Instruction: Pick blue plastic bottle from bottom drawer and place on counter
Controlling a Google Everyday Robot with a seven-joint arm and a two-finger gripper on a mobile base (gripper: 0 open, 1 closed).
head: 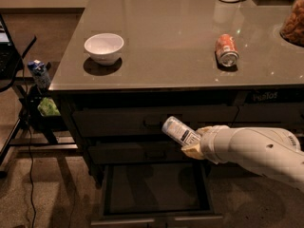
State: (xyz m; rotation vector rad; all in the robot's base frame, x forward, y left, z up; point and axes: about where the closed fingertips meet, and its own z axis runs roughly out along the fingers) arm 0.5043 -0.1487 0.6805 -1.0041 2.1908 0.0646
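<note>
Hand (192,144) gripping blue plastic bottle (178,130) abv open bottom drawer (153,190).

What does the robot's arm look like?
The arm is a fat, smooth white tube with a small dark dot. Its gripper, above the open bottom drawer, has pale yellowish fingers.

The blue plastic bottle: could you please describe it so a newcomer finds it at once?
Below the big grey counter, the bottom drawer stands open. Just above it the gripper holds the bottle, tilted. Unlike the red can on the counter, it is pale and clear with a white label.
</note>
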